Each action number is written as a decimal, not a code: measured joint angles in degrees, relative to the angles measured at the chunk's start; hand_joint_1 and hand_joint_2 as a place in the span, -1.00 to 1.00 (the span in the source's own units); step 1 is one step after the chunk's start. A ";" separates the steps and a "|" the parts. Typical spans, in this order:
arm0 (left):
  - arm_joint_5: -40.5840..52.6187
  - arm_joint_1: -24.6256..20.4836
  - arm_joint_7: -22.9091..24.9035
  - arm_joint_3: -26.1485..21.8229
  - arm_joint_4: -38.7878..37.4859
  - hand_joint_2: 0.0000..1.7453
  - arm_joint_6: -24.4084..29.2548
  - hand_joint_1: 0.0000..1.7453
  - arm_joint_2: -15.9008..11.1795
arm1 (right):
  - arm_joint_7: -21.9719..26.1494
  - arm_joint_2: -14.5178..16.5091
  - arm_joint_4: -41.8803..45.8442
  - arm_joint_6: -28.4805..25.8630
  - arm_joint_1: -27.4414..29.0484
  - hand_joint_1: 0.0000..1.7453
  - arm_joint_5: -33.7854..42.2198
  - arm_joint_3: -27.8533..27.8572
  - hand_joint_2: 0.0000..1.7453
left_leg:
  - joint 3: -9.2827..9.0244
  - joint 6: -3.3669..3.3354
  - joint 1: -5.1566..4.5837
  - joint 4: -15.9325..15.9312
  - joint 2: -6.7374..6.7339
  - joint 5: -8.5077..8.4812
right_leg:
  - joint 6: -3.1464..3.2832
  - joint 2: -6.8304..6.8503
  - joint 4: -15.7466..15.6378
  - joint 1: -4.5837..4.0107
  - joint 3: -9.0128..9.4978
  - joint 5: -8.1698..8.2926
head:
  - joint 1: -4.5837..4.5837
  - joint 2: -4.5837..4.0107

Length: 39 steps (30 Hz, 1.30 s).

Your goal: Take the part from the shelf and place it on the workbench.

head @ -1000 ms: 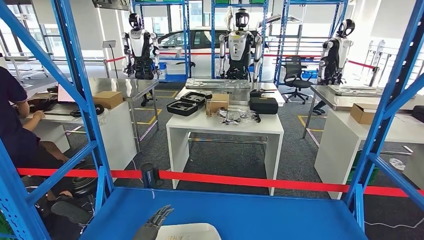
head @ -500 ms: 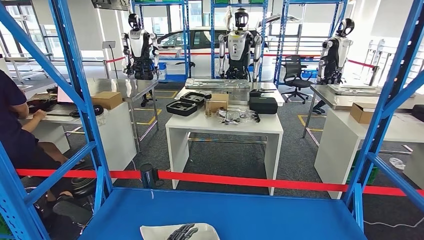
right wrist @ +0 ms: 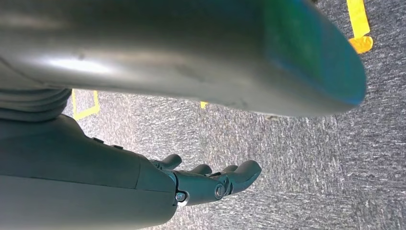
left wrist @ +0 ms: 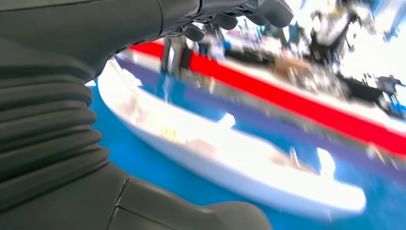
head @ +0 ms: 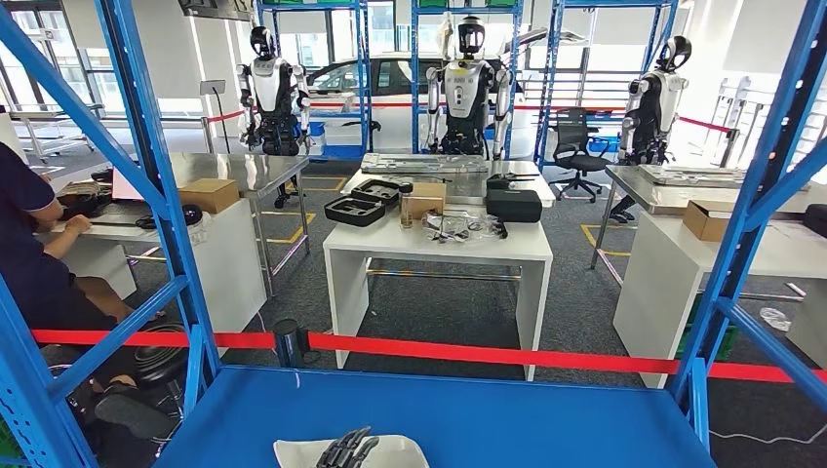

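Part (head: 390, 450), flat and white, lies on blue shelf (head: 488, 414) at near edge. Left hand (head: 348, 450) hovers above part, fingers (head: 359, 444) loose, not gripping. Right hand (right wrist: 210, 184) hangs over grey floor, holds nothing, fingers apart. Blue posts (head: 156, 185) and red tape (head: 488, 353) stand between shelf and white desk (head: 439, 244). Person (head: 29, 244) sits at left.

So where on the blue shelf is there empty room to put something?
The blue shelf is bare along its whole right side, from the white part across to the right upright, and along the back edge by the red tape. It is crowded near the front middle, where the left hand sits over the part.
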<state>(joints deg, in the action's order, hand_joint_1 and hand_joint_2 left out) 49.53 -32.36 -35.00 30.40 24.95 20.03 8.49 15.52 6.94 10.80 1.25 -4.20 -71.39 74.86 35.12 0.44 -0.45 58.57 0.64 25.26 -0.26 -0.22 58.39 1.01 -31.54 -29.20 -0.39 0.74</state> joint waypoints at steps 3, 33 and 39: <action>2.17 -0.15 2.60 0.36 -0.80 1.00 3.57 -1.00 0.36 | 0.14 0.01 0.00 -0.05 -0.01 -1.00 -0.21 0.00 -1.00 | 0.00 0.00 0.00 0.00 0.00 0.00 | 0.00 0.00 0.00 0.00 0.00 0.00 | 0.00 0.00; 6.51 -6.73 18.94 0.55 -9.25 1.00 -11.91 -1.00 0.99 | 0.10 0.06 -0.02 0.28 0.00 -1.00 -2.11 -1.04 -1.00 | -0.01 -0.02 0.00 -0.01 0.01 -0.02 | 0.00 0.01 0.01 0.00 0.02 0.00 | 0.00 0.00; 6.40 -6.63 18.58 0.55 -9.78 1.00 -12.56 -1.00 0.77 | 0.01 0.06 -0.02 0.28 0.02 -1.00 -2.14 -1.31 -1.00 | -0.01 -0.02 0.00 -0.01 0.01 -0.02 | -0.01 0.01 0.01 0.00 0.03 0.00 | 0.00 0.00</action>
<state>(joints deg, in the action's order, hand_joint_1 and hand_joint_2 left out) 55.93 -38.99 -16.41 30.95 15.17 7.47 9.26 15.54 6.99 10.78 1.53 -4.18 -73.53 73.55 35.11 0.43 -0.45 58.56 0.65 25.24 -0.26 -0.21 58.40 1.01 -31.51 -29.20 -0.39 0.74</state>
